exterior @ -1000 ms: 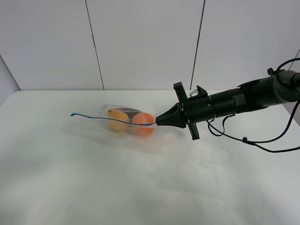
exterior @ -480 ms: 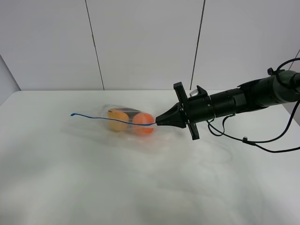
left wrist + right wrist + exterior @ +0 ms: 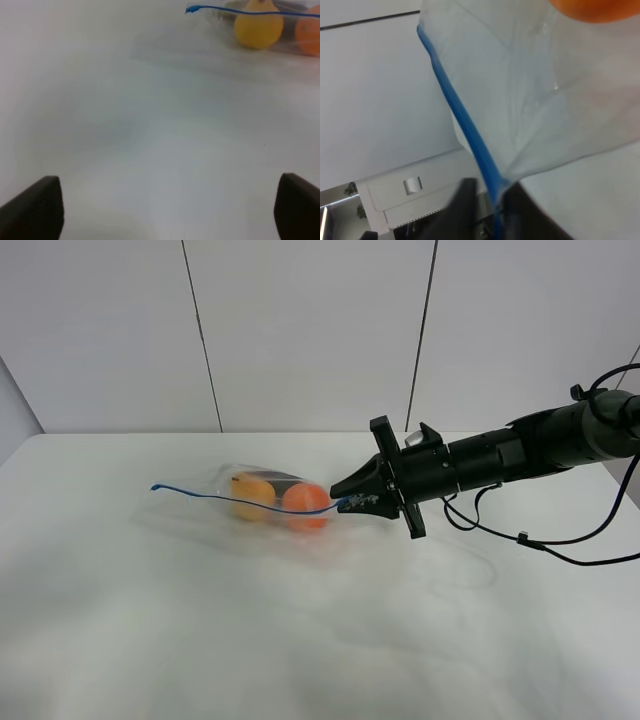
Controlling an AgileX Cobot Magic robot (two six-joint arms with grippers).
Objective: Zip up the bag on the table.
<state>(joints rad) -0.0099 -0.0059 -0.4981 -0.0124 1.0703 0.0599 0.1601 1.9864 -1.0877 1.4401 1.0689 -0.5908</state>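
Note:
The clear bag (image 3: 262,486) lies on the white table (image 3: 300,640) left of centre, with a yellow fruit (image 3: 250,493) and an orange fruit (image 3: 305,504) inside. Its blue zip strip (image 3: 215,497) runs from a free left end to my right gripper (image 3: 344,499). The jaws of that gripper stand slightly apart with the strip's right end between them. The right wrist view shows the strip (image 3: 462,120) passing down between the two dark fingers (image 3: 466,210). My left gripper (image 3: 165,210) is open and empty over bare table, well short of the bag (image 3: 287,42). It is out of the exterior view.
The right arm (image 3: 520,452) reaches in from the right edge, with a black cable (image 3: 540,545) hanging onto the table below it. A white panelled wall (image 3: 300,330) stands behind the table's far edge.
The right gripper's jaws have parted slightly from a shut point. The bag has settled a little lower on the table. The arm itself has hardly moved.

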